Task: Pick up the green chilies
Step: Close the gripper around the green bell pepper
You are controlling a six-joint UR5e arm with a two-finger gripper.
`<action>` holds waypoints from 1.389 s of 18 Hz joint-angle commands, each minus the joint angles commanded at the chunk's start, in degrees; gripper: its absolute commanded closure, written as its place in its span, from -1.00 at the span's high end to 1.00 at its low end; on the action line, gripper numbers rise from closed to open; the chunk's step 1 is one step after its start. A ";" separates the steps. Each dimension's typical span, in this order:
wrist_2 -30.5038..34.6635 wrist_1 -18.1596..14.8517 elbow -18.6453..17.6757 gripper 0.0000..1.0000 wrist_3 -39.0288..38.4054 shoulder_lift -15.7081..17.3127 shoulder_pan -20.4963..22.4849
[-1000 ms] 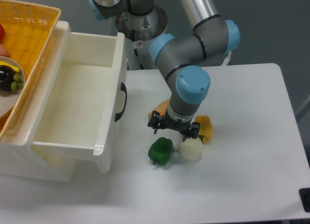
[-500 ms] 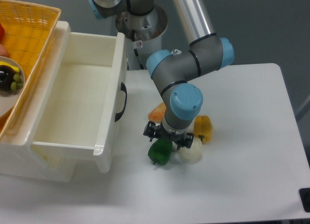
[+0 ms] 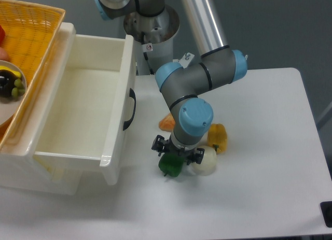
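One green chilies, one yellow pepper, one white bulb, one orange vegetable, one open drawer, one basket.

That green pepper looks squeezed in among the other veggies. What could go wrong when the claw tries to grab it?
The gripper sits right over the green chilies, and the white bulb lies close against that pepper's side, so a finger might bump or pinch the bulb instead. The yellow pepper and an orange piece lie close by and could get nudged. The pepper looks glossy and lobed, so it might slip out.
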 joint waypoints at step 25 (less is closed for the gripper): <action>0.00 1.85 -0.09 0.24 0.44 -1.50 -0.35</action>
